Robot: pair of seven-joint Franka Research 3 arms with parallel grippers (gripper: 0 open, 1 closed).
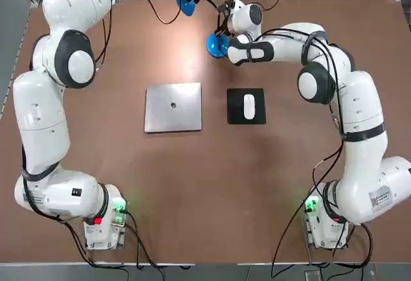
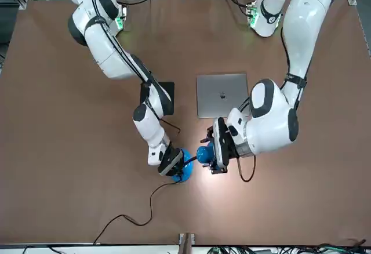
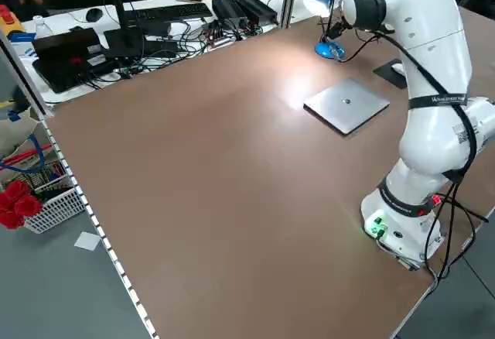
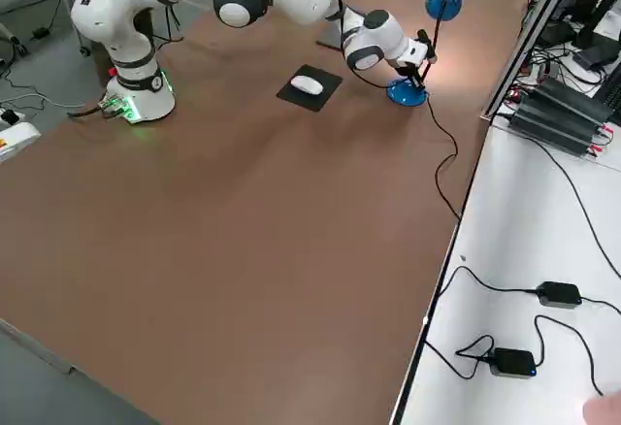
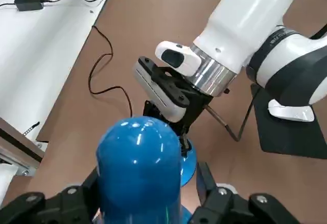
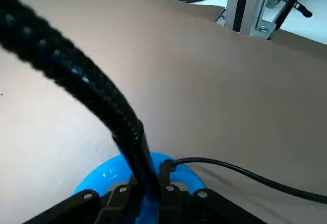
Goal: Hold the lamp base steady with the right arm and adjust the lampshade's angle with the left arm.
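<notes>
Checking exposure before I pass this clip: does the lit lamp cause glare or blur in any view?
Top view: a pale glow on the table below the lampshade. Front view: a bright pool beside the lamp base. Right wrist view: the near neck is blurred.

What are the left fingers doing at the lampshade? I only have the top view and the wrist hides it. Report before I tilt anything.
Observer: In the left wrist view, the left gripper has one finger on each side of the lampshade, open around it.
Operator: Now check the right one. Tell me what it holds.
Observer: The right wrist view shows the right gripper closed on the foot of the black neck, just where it joins the lamp base.
Operator: Confirm the lamp is on.
Observer: It is. From the left side view, the inside of the lampshade glows white.
</notes>
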